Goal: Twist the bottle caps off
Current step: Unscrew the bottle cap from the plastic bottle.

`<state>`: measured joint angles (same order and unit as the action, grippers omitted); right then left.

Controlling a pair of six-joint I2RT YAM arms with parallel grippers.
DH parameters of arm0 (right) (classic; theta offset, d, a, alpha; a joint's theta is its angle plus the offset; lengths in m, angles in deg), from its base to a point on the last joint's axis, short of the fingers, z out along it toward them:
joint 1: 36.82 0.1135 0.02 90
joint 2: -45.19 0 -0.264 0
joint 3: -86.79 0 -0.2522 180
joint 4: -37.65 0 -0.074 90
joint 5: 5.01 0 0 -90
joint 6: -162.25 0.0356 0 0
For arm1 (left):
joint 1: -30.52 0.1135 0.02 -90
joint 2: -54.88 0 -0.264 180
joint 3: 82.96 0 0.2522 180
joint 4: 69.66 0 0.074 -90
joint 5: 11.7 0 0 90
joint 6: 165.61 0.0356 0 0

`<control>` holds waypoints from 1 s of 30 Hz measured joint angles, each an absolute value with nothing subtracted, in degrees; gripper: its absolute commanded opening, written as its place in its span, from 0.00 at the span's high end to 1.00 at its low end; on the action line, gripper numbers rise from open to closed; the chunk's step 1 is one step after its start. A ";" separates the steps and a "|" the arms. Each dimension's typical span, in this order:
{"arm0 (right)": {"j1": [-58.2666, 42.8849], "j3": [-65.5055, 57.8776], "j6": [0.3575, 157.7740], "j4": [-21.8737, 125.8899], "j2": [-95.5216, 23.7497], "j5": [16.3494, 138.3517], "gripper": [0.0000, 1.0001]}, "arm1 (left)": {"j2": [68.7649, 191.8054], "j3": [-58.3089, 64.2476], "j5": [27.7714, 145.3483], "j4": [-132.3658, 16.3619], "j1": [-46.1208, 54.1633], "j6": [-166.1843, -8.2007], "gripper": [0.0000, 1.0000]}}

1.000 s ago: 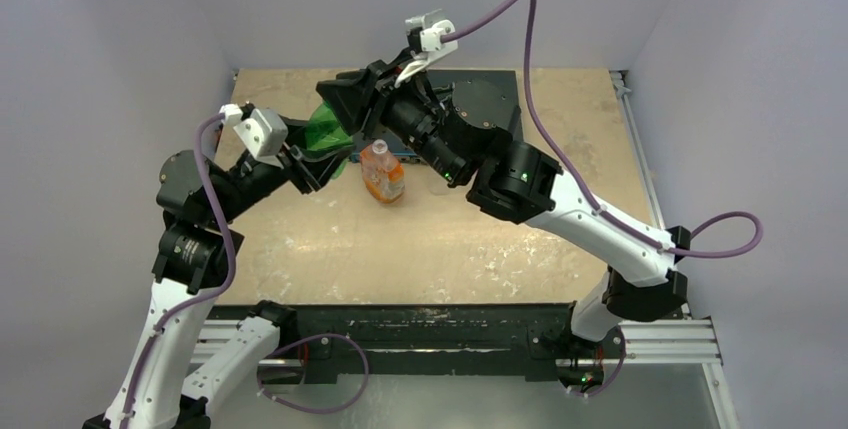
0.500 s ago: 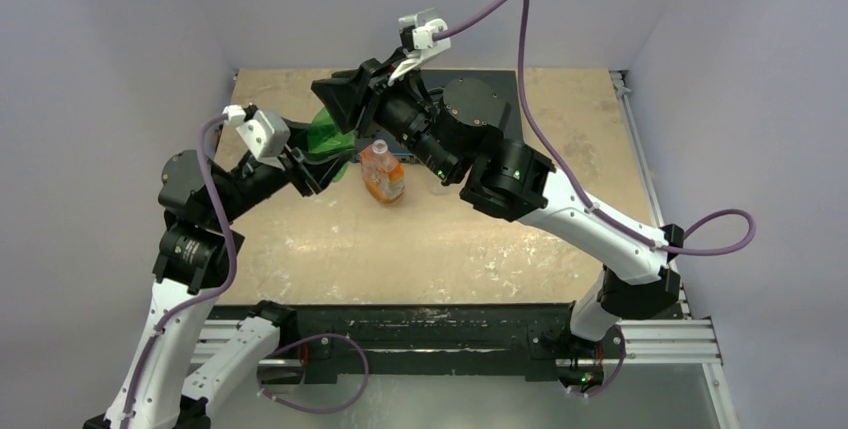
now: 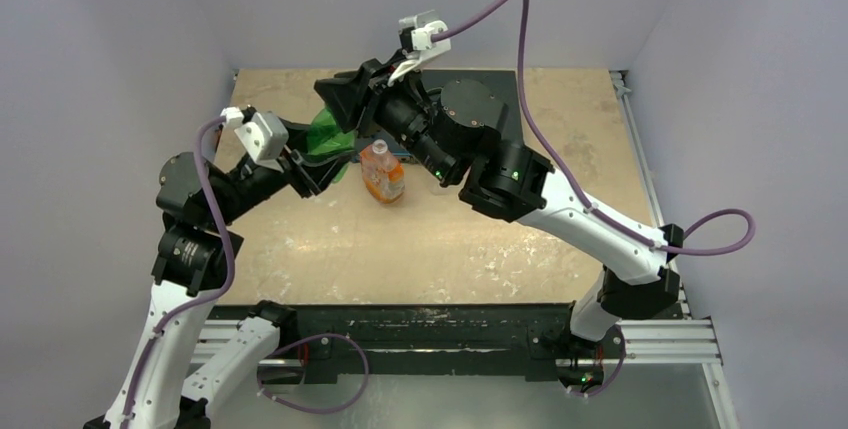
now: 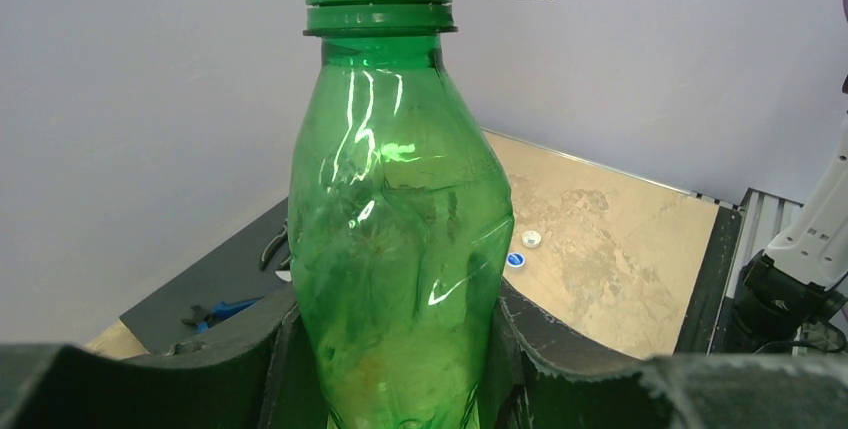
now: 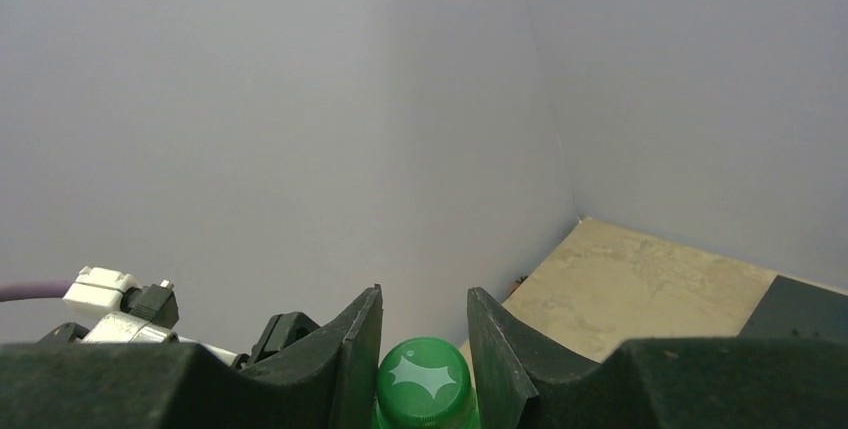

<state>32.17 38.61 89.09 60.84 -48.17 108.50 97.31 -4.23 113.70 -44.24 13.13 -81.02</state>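
A green bottle is held off the table by its lower body, with my left gripper shut on it. Its green cap sits on the neck between the fingers of my right gripper, which is part open around it from above. In the top view the green bottle shows between the left gripper and the right gripper. A squat bottle with an orange label stands upright on the table beside them. Two loose caps, a white cap and a bluish cap, lie on the board.
A black mat at the back carries metal pliers and a blue-handled tool. Grey walls close in the back and both sides. The tan board stretches toward the near rail.
The right wrist has shifted slightly left and turned a little while open around the cap. The left arm and the green bottle have stayed nearly still.
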 measured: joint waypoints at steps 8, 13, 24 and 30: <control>32.15 37.63 89.09 60.14 -48.06 108.02 0.56 | 97.38 -4.23 113.91 -44.37 13.13 -81.04 0.88; 32.17 35.51 89.22 59.03 -47.84 107.95 0.64 | 97.40 -4.30 113.91 -44.15 13.13 -81.04 0.88; 32.13 35.01 89.14 58.64 -47.64 107.93 1.00 | 97.34 -4.45 113.94 -44.04 13.13 -81.09 0.89; 32.00 34.44 88.85 58.44 -46.99 107.27 1.00 | 97.34 -4.45 114.75 -44.52 13.13 -82.07 0.90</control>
